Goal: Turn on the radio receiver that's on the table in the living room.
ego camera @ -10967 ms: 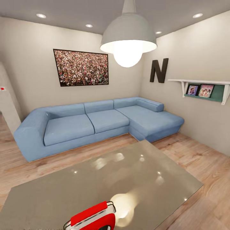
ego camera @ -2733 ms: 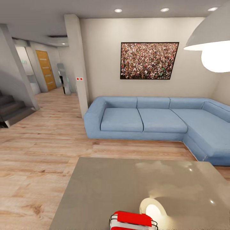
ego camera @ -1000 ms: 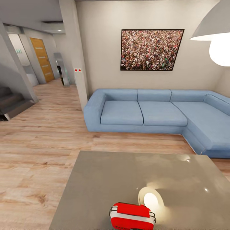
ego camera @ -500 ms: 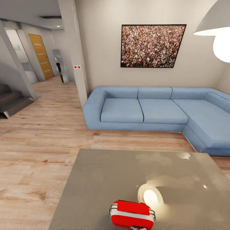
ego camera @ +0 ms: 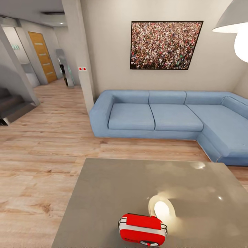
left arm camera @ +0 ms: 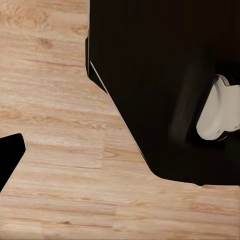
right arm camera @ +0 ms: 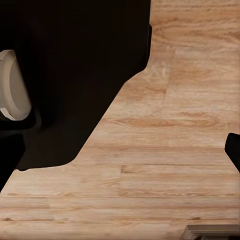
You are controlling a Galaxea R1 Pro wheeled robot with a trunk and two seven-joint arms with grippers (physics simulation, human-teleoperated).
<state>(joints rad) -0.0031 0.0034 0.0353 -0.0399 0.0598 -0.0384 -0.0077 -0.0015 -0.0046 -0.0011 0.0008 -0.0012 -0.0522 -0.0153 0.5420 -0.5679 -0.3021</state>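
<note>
Left tool: a black tip (left arm camera: 9,156) juts in at the edge of the left wrist view over the wood plank floor (left arm camera: 60,175); whether the tool is open or closed cannot be told.
Right tool: a black tip (right arm camera: 234,149) shows at the edge of the right wrist view above the floor; its state cannot be told either.
Wrist views: both look down on a large black robot body part (left arm camera: 165,80) with a pale rounded fitting (left arm camera: 220,107); the head view shows none of this.
Radio receiver: the red radio receiver (ego camera: 142,229) with its white band rests on the table (ego camera: 113,186), near the table's near edge at the bottom of the head view, its dial in view just above the frame's bottom edge.
Table edges: the left edge runs diagonally toward the floor; the far edge faces the sofa; a bright reflection of the lamp (ego camera: 162,209) lies just beyond the radio receiver.
Open room: a strip of bare floor lies between the table's far edge and the blue sofa (ego camera: 162,117); wider floor opens to the left toward a pillar (ego camera: 81,51), stairs (ego camera: 12,106) and a wooden door (ego camera: 42,57).
Wall: a framed crowd picture (ego camera: 166,44) hangs above the sofa; a pendant lamp (ego camera: 236,24) hangs at upper right.
Writing: none is readable; two small red marks (ego camera: 82,69) sit on the pillar.
</note>
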